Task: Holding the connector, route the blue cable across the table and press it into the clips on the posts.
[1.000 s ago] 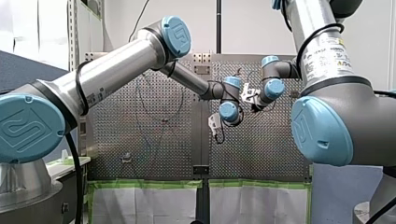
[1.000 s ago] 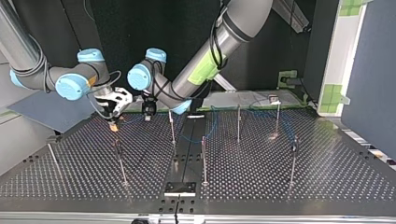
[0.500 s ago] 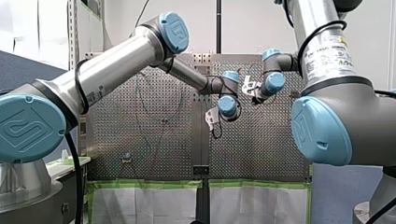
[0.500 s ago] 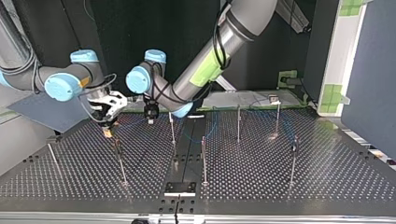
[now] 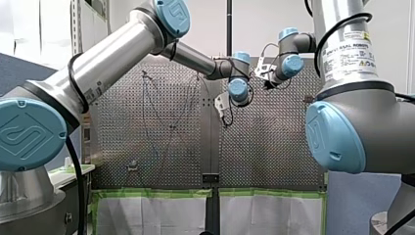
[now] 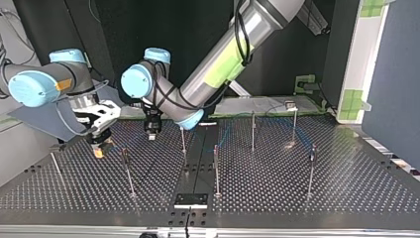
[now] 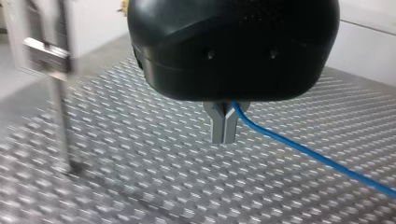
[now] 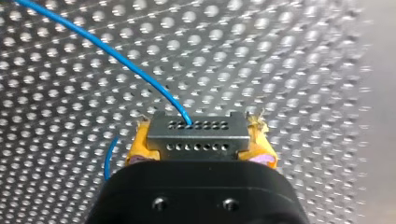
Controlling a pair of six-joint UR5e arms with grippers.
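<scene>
"Any room near the edge?"
"Little. In the top view my right gripper point(image 6: 100, 147) hung near the table's point(image 6: 297, 198) left edge, just beside a post point(image 6: 129, 173). The perforated surface lay open rightward."
"And the cable point(image 8: 112, 51)?"
"It ran from the connector point(image 8: 197, 135), clamped in the right gripper. The left gripper point(image 7: 224, 130) pinched it further along."

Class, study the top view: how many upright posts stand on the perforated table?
7 posts, from the top view's left: first at the edge, second and fourth nearer the camera, third, fifth, sixth farther back, seventh at right. Arms may hide others.
</scene>
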